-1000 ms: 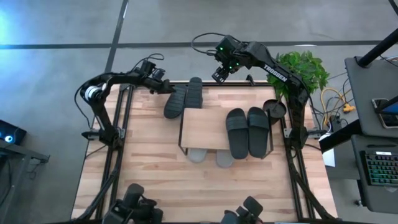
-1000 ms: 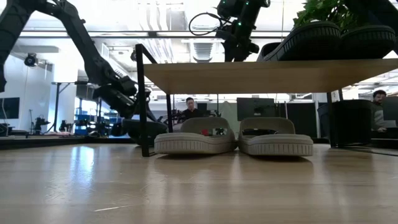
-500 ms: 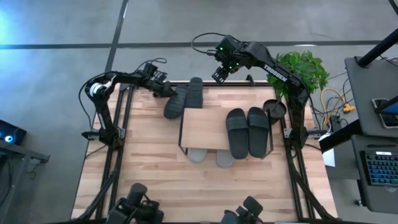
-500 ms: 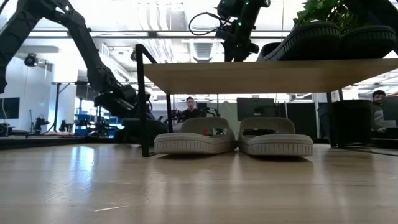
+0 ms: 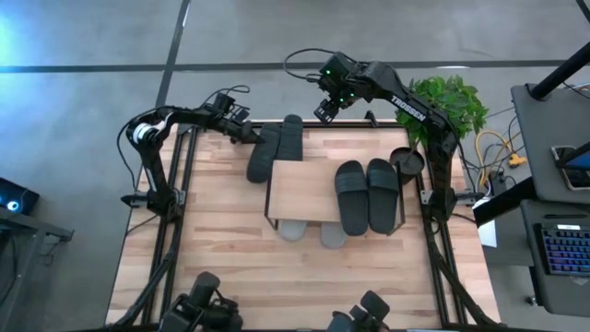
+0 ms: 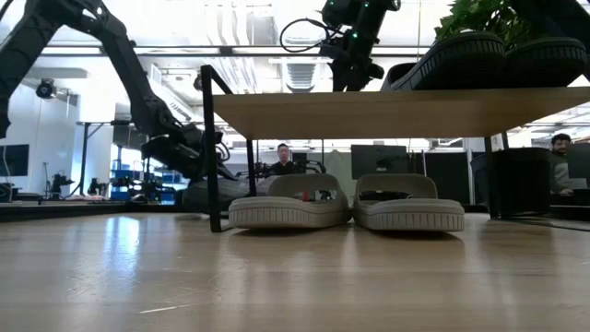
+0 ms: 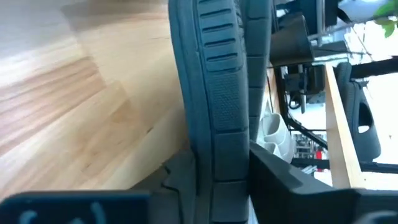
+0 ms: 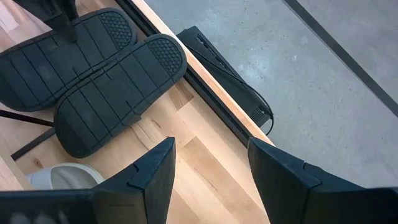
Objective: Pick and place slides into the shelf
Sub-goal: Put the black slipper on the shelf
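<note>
Over the preceding second the left end effector (image 5: 247,134) advanced from a position short of the two dark slides at the far edge of the surface (image 5: 212,240) to the heel of the nearer dark slide (image 5: 262,154). Its fingers, previously wide apart, closed in on that slide. In the left wrist view the slide's ribbed sole edge (image 7: 217,99) ran upright between the two dark fingers (image 7: 283,177), which pressed against it on both sides; the end effector was clamped on the slide. In the high view the slide had also turned slightly, lying closer alongside its partner, the second dark slide (image 5: 289,136).

This indicated that the grasp step for the third dark slide was under way; lift and transfer to the shelf (image 5: 300,189) were not yet done. The shelf's top board already carried two dark slides (image 5: 369,195) on its right half, and two light grey slides (image 6: 346,210) sat on the lower level. The left half of the top board was bare.

The held slide rested on the surface just beside the shelf's far left corner, with its toe end pointing away from the left end effector.

The right end effector (image 8: 208,171) hovered above the far edge, fingers apart, holding nothing.
</note>
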Robot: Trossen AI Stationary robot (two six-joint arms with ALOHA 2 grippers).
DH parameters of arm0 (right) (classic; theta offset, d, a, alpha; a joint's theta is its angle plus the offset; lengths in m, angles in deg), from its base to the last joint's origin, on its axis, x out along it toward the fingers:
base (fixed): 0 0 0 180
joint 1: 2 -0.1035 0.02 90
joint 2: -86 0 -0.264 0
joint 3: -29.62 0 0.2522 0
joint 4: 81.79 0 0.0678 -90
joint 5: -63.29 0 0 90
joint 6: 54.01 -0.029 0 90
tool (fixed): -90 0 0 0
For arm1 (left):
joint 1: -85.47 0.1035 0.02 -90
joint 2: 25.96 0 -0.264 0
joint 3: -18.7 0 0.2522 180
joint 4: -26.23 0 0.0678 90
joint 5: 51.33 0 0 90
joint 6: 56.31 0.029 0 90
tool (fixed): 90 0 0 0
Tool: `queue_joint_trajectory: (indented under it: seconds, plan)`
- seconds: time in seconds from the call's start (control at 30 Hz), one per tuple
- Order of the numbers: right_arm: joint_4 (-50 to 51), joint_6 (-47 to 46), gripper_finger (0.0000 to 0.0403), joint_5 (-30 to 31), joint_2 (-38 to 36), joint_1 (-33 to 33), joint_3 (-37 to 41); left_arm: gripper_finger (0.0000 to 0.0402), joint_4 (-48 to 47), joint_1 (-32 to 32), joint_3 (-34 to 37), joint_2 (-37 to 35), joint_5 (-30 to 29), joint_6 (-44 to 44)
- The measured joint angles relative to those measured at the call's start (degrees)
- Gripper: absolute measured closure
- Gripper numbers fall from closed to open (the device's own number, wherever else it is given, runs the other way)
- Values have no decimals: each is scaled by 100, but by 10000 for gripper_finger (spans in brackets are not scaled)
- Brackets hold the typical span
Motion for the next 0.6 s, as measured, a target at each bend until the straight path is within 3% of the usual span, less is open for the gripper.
queue_joint_trajectory:
  seconds: [0.17,0.27,0.43,0.6]
  plan:
    - [2,0,209,0,0,0,0,337,-38,-24,-2,-135,-96,114]
    - [2,0,209,0,0,0,0,342,-388,-15,-9,-542,-533,514]
    - [2,43,209,0,0,0,0,344,-1559,-10,-125,-1704,-1856,1699]
    - [-20,139,209,2,0,0,0,345,-2188,-324,-162,-3246,-2697,2893]
